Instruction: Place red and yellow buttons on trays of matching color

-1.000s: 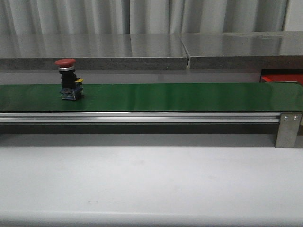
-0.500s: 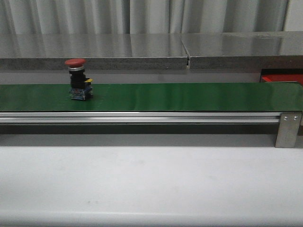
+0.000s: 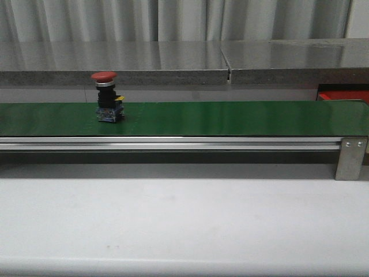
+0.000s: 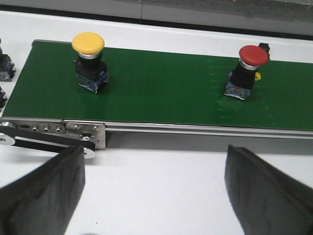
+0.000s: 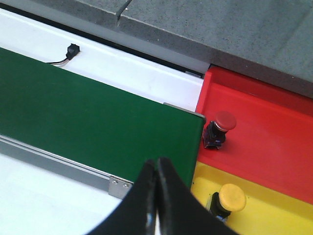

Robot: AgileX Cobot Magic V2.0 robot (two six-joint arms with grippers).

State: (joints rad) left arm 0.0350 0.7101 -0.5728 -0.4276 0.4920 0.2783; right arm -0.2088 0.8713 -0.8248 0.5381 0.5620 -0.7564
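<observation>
The left claw (image 4: 154, 188) hangs wide open over the desk (image 4: 156, 196), empty; ahead of it on the belt (image 4: 161, 88) stand a yellow button (image 4: 89, 61) and a red button (image 4: 247, 71). The right claw (image 5: 156, 196) is pinched closed on nothing, at the belt's end; just beyond it lie the red tray (image 5: 274, 132) and the yellow tray (image 5: 274, 210), each holding a matching button.
</observation>
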